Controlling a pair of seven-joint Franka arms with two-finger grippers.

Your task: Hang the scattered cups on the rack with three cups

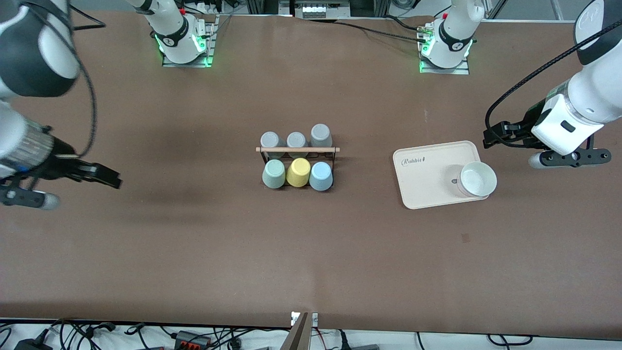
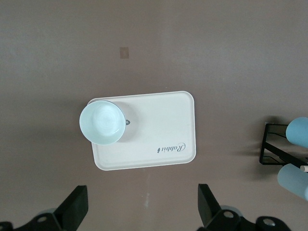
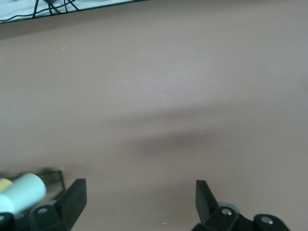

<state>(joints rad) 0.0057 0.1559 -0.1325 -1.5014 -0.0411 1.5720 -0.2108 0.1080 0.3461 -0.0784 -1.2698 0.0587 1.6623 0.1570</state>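
Note:
The black wire rack with a wooden rod [image 1: 297, 149] stands mid-table. The mint green cup [image 1: 274, 173] and the light blue cup [image 1: 321, 176] hang on its row nearer the front camera, either side of a yellow cup [image 1: 298, 172]. Three grey cups [image 1: 296, 140] hang on the farther row. My left gripper [image 1: 490, 137] is open and empty, up over the table beside the tray. In the left wrist view [image 2: 142, 211] it shows the rack [image 2: 263, 144] and light blue cup [image 2: 298, 132]. My right gripper [image 1: 112, 179] is open and empty over bare table at the right arm's end; in its wrist view [image 3: 139, 202] it shows the mint cup [image 3: 26, 192].
A cream tray [image 1: 427, 180] marked "Rabbit" lies toward the left arm's end, with a pale bowl [image 1: 478, 179] on its corner; both show in the left wrist view, tray [image 2: 159, 125] and bowl [image 2: 102, 122]. A small brown patch [image 1: 465, 237] lies nearer the front camera.

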